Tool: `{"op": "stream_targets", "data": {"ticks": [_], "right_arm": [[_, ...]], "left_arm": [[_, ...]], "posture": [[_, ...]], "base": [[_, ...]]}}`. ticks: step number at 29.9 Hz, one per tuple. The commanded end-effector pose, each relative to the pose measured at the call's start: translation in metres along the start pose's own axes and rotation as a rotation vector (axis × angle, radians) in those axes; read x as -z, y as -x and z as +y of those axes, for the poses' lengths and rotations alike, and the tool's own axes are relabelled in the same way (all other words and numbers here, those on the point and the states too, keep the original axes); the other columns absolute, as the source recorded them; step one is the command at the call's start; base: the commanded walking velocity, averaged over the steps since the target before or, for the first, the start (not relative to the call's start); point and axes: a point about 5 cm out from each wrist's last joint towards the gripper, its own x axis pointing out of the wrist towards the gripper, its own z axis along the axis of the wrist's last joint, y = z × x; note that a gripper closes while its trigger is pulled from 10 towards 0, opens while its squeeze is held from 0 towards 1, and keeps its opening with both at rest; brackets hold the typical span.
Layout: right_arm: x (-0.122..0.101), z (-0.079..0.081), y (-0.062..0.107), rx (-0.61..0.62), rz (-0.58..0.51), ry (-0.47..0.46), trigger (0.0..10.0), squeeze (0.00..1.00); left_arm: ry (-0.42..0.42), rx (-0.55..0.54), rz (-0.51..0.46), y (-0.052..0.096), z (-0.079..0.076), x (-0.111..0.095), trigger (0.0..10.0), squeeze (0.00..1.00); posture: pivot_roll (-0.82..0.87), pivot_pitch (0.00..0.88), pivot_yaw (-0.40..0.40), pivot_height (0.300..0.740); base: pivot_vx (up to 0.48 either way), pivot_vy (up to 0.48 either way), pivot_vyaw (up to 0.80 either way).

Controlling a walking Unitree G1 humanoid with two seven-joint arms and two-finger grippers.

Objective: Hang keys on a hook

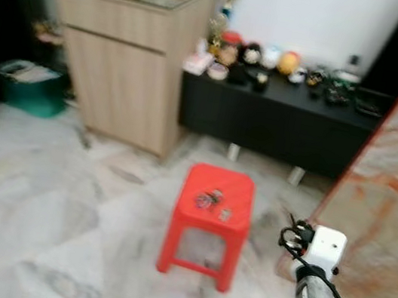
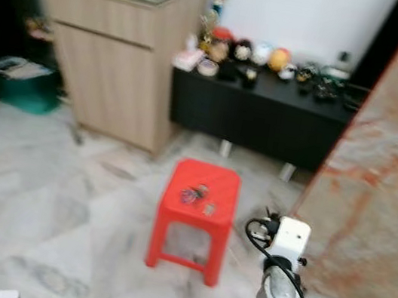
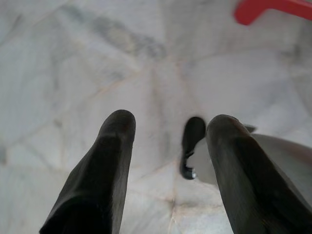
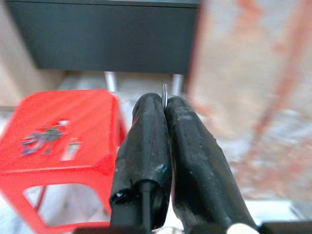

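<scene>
Far left in the eye views: green bin (image 1: pixel 29 88) on the marble floor (image 1: pixel 41 222), then a wooden cabinet (image 1: pixel 125 68) with clutter on top. Centre: red plastic stool (image 1: pixel 209 223) with the keys (image 1: pixel 209 199) lying on its seat, plus a small pale tag just beside them. Behind it, a black low bench (image 1: pixel 280 120) with figurines. Right: a marble slab (image 1: pixel 397 197) leaning, and the right arm (image 1: pixel 320 292) raised beside the stool. Right wrist view adds: right gripper (image 4: pixel 165 105) fingers clenched together, a thin metal sliver between the tips, aimed past the stool. Left wrist view adds: left gripper (image 3: pixel 168 129) fingers released and spread, empty, over floor; a stool leg is at the frame edge.
</scene>
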Motion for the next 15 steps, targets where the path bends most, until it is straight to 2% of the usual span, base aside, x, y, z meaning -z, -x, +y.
{"op": "stream_targets", "data": {"ticks": [1,15], "right_arm": [[-0.003,0.0,-0.002,0.006,-0.01,-0.001,10.0,0.0],[-0.007,0.003,-0.004,0.009,-0.021,-0.019,10.0,0.0]], "left_arm": [[-0.018,0.001,0.004,0.0,0.0,0.002,10.0,0.0],[-0.035,0.019,-0.056,-0.003,-0.007,-0.014,10.0,0.0]], "posture": [[0.02,0.0,-0.048,0.74],[0.02,0.0,-0.039,0.74]], "base": [[0.0,0.0,-0.8],[0.0,0.0,-0.8]]}}
